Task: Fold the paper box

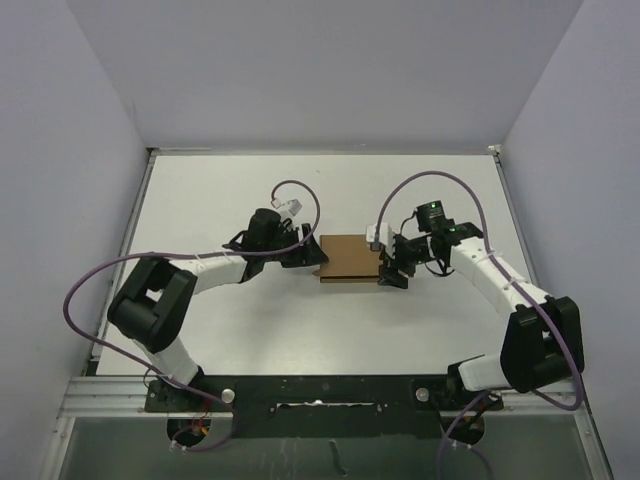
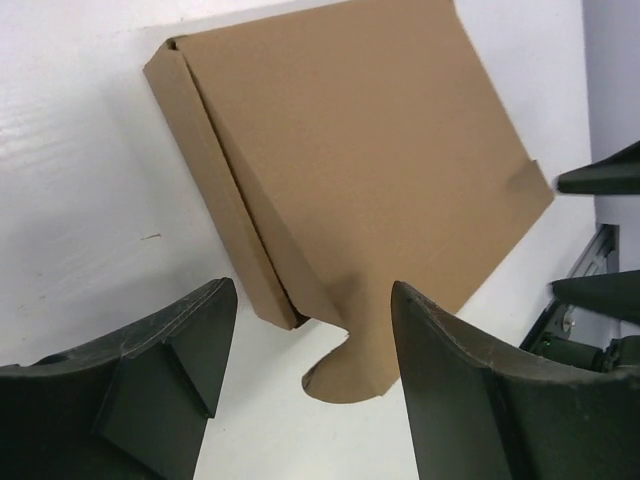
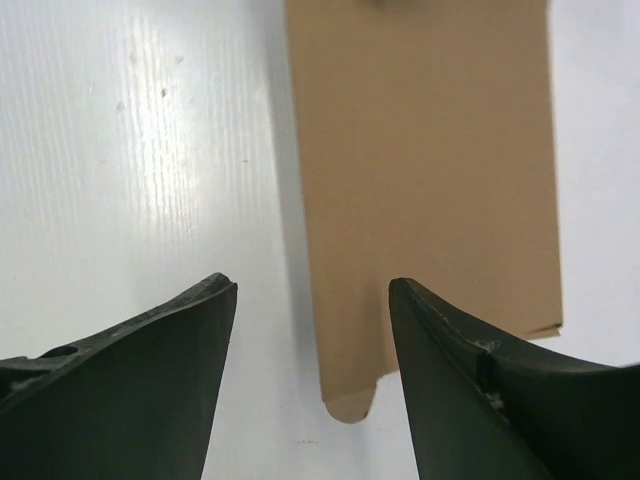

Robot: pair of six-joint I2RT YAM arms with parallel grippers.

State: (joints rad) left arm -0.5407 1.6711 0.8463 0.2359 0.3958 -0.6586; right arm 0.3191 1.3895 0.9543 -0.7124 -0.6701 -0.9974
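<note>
The paper box (image 1: pixel 350 258) lies as a flat brown rectangle on the white table, between my two grippers. In the left wrist view the box (image 2: pixel 370 170) shows a folded side strip along its left edge. A rounded tab (image 2: pixel 355 372) sticks out toward my left gripper (image 2: pixel 312 292), which is open with the tab between its fingers, untouched. My left gripper (image 1: pixel 310 256) sits at the box's left edge. My right gripper (image 1: pixel 388 272) is at the right edge. It is open (image 3: pixel 312 285), with a small tab (image 3: pixel 350 405) of the box (image 3: pixel 430 170) lying between its fingers.
Pale walls enclose the white table (image 1: pixel 200 200) on three sides. A black rail (image 1: pixel 320 400) runs along the near edge by the arm bases. Purple cables (image 1: pixel 300 195) loop above both wrists. My right gripper's fingers (image 2: pixel 600 180) show at the right edge of the left wrist view.
</note>
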